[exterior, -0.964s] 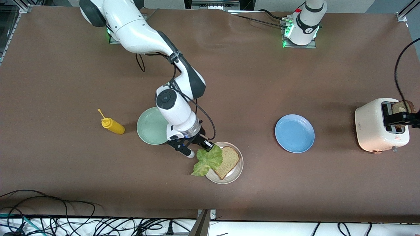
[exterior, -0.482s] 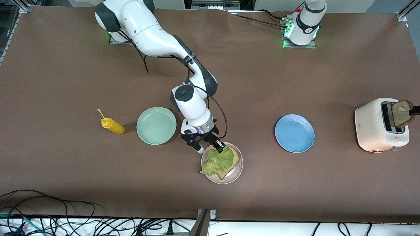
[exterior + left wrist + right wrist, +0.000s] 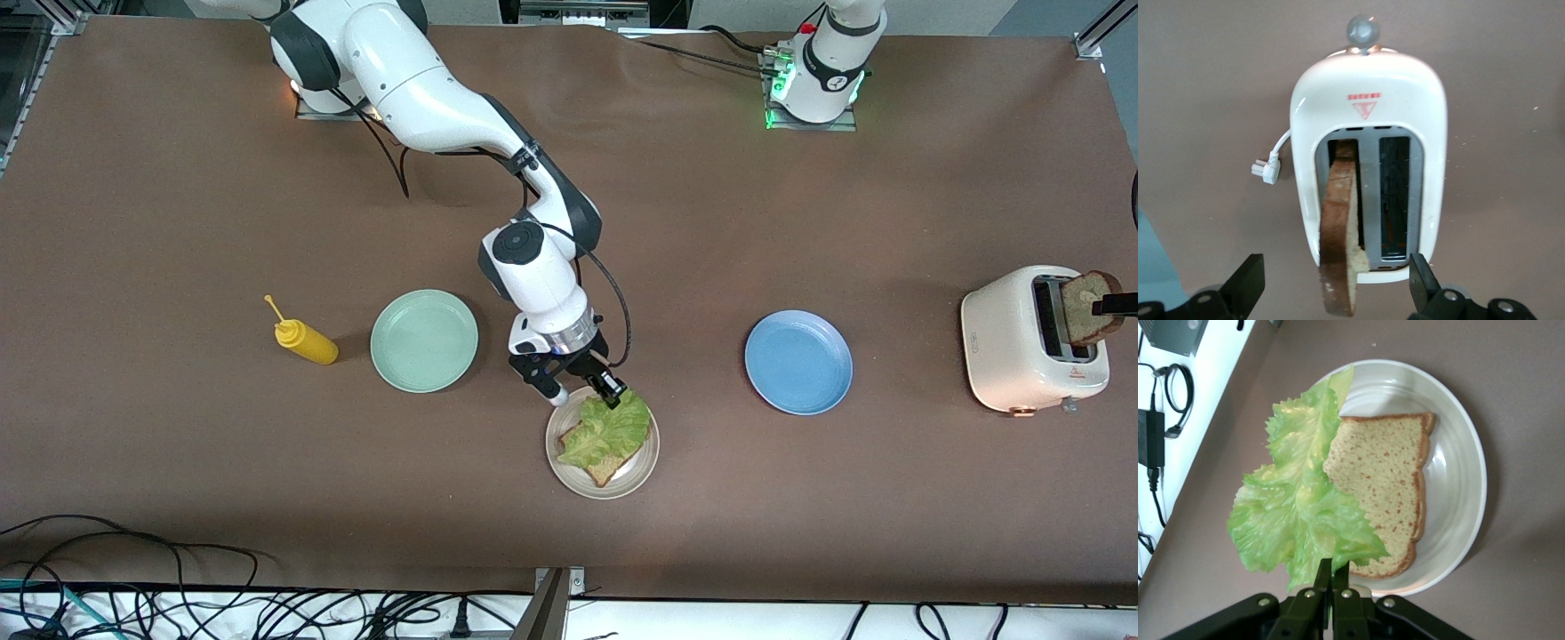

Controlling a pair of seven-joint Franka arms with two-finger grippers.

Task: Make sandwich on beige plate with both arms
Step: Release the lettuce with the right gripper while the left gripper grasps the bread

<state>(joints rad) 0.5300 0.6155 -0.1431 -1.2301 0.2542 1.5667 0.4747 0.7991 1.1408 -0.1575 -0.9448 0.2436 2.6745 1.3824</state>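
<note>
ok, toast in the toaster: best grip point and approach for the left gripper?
Grip the crust end of the toast sticking up out of the toaster slot, coming from above. It stands on edge, so the left gripper fingers should close across its two flat faces.

The left pincer point(image 3: 1331, 293) is cut off by the frame edge (only its fingertips show); lettuce point(image 3: 613, 425) hides much of the bread on the plate.

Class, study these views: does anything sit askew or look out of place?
The brown toast slice leans crookedly out of the cream toaster, between the left gripper's open fingers. The ruffled green lettuce leaf, pinched by the right gripper, covers only part of the bread slice on the beige plate.
</note>
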